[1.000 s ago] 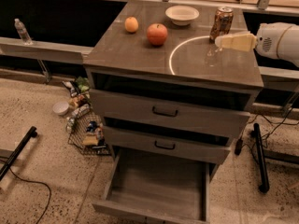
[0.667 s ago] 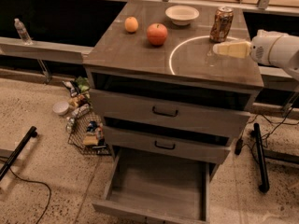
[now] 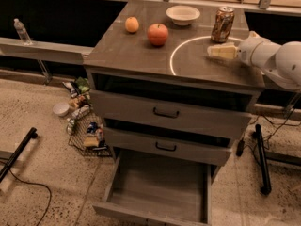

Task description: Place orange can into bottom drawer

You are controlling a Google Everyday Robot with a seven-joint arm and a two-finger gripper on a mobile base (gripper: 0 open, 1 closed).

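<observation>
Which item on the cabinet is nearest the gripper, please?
The orange can, upright behind the gripper over the cabinet top; apple, orange fruit and bowl sit farther left.

Apple (image 3: pixel 158 34), orange (image 3: pixel 132 24), white bowl (image 3: pixel 183 14) on cabinet top (image 3: pixel 123 53); wire basket (image 3: pixel 87 136) on floor (image 3: pixel 42 182).

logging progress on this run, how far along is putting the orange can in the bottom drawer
Done: the bottom drawer is pulled open, with nothing visible inside. In hand: the end effector hovers over the countertop right beside the orange can, which stands upright there, not lifted. Left: grasp the can, carry it down to the open drawer and release it.
</observation>
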